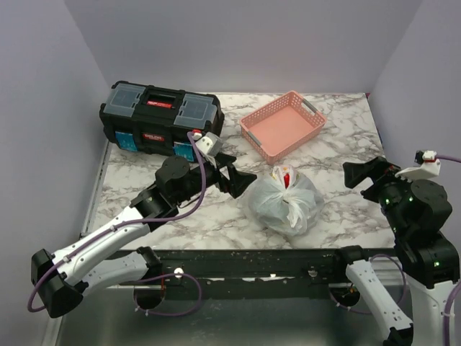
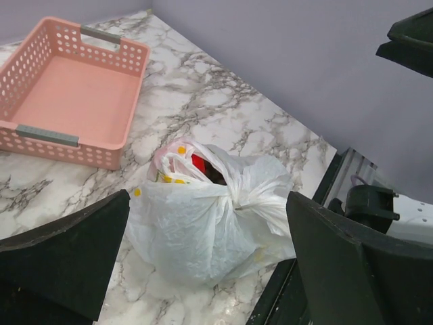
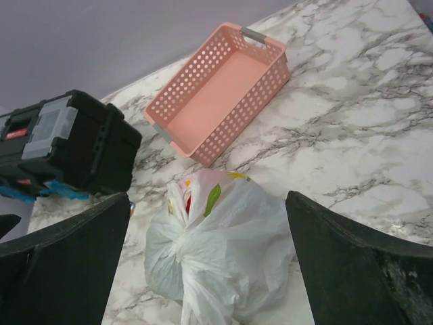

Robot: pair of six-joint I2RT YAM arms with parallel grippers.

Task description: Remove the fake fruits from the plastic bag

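The plastic bag [image 1: 284, 202] sits on the marble bench [image 1: 346, 144] just right of centre in the top view, close to the bench's lower edge. The pink basket [image 1: 252, 137] lies above it and the black toolbox [image 1: 158, 115] is at upper left. The bag is bunched, with its handles twisted into a knot-like gather on the lower side. Its mouth gapes at the top, toward the basket.

Through that gap the left wrist view shows something glossy red [image 2: 197, 162], probably the apple. A darker shape [image 2: 215, 176] beside it may be the grapes. The melon cannot be made out, though the bag's round bulk suggests it lies underneath.

The left hand [image 1: 238, 178] hovers just left of the bag, fingers spread wide, holding nothing. The right hand [image 1: 362, 176] hangs well to the right, equally wide and empty. Both wrist views frame the bag between their fingers, and neither touches it.

The step in hand looks like the first reach. It would go best if one hand pinches the thin film near the twisted handles and keeps the bag from sliding. The other can then enter through the gap from above rather than press through the side. The red piece is nearest the mouth, so it seems the sensible first pick. The film is slippery and crinkly. A grasp that gathers plastic along with the fruit would likely drag the whole bag, so the fingers should close only once they are past the rim.
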